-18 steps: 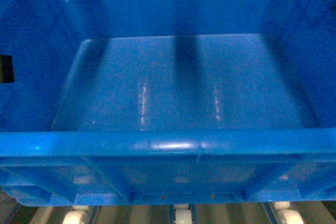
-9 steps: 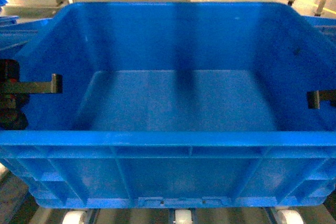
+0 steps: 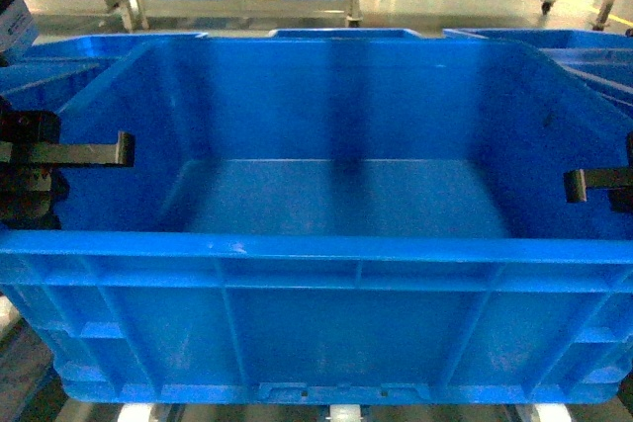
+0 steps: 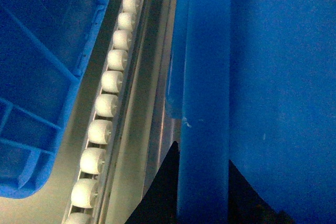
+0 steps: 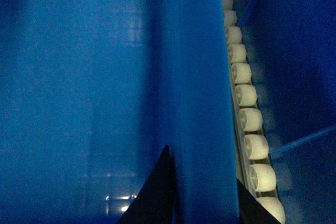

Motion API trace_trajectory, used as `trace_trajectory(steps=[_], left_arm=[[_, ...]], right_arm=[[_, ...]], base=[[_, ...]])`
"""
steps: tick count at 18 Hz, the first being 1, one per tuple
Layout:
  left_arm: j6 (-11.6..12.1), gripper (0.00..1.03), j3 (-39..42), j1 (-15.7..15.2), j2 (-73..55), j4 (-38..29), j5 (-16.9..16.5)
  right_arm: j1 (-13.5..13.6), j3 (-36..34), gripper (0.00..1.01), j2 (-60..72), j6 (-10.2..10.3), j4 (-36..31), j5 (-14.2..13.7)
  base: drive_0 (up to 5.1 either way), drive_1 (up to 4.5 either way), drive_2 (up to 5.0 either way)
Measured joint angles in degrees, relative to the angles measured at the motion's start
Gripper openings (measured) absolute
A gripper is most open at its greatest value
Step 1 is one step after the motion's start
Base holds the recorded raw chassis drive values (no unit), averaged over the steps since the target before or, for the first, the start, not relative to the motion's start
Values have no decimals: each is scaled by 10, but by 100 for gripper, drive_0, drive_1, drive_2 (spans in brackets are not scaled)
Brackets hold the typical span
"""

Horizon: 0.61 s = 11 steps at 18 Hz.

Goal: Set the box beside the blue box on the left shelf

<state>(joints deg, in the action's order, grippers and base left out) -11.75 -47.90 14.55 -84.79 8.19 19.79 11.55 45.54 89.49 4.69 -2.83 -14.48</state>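
Gripping the box (image 3: 326, 323) (both rims) over left shelf (image 4: 105, 103).

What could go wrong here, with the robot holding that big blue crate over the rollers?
The blue crate is held only by its side rims: the left gripper and right gripper each straddle one rim, so a slip on either side could tip it. Neighbouring blue crates sit close on both sides, so drifting sideways might bump one. The white rollers turn freely, so once released the crate may roll along the rails.
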Motion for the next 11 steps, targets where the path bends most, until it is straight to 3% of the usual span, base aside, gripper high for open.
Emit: trace_trajectory(steps=[1,3,7,8,9,10,11], left_arm=[[-1,10,0,2,0,-6,0],[-4,27,0,20,3,-52,49],[-12,68,1,27,43,-147,74],[-10,81,1,34,45,-172,75],[3,94,5,40,56,-208,83],[16,100,7,42,70,-232,87],[22,98,7,44,82,-235,90]], right_arm=[[1,0,19,0,-3,0,-9],[13,0,37,-4,-38,-20,-70],[8,2,78,-36,-63,-43,-78],[8,-6,91,-43,-63,-67,-76],[9,-25,100,-63,-59,-138,-65],[11,-41,98,-83,-61,-200,-71],[12,-45,97,-95,-63,-233,-74]], base=[[0,0,0],[0,0,0],[0,0,0],[0,0,0],[0,0,0],[0,0,0],[0,0,0]])
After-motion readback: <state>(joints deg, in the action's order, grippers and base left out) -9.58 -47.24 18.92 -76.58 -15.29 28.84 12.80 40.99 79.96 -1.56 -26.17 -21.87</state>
